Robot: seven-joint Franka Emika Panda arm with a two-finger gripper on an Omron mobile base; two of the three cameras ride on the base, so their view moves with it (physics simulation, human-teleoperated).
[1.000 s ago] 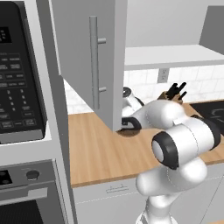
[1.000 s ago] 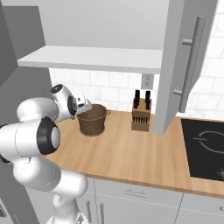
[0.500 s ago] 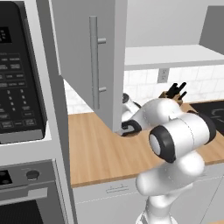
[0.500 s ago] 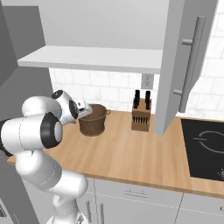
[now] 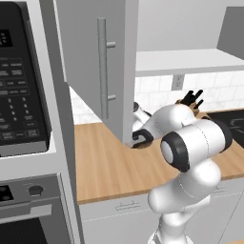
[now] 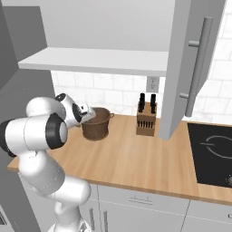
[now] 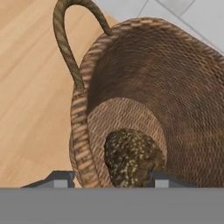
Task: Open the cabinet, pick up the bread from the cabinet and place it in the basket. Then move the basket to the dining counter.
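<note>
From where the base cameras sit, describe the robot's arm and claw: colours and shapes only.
The arm is glossy white, built of fat rounded segments with dark grey bands and round caps at the joints. Its claw is a small grey-white block with dark trim; in the hand view the fingertips are small, grey and squarish. No cables or markings are visible.

You have the dark seeded bread loaf point(image 7: 131, 157) in the round brown woven basket point(image 6: 95, 123), which stands on the light-wood surface point(image 6: 131, 158) by its back edge, left of the wooden knife block point(image 6: 147, 120).

Even, bright, rendered light with no glare. No shadow lies under the open light grey flat-panel cabinet door point(image 5: 97, 71) on the light wooden tabletop point(image 6: 136, 158). The hand view looks coarse and slightly blurred close up.
</note>
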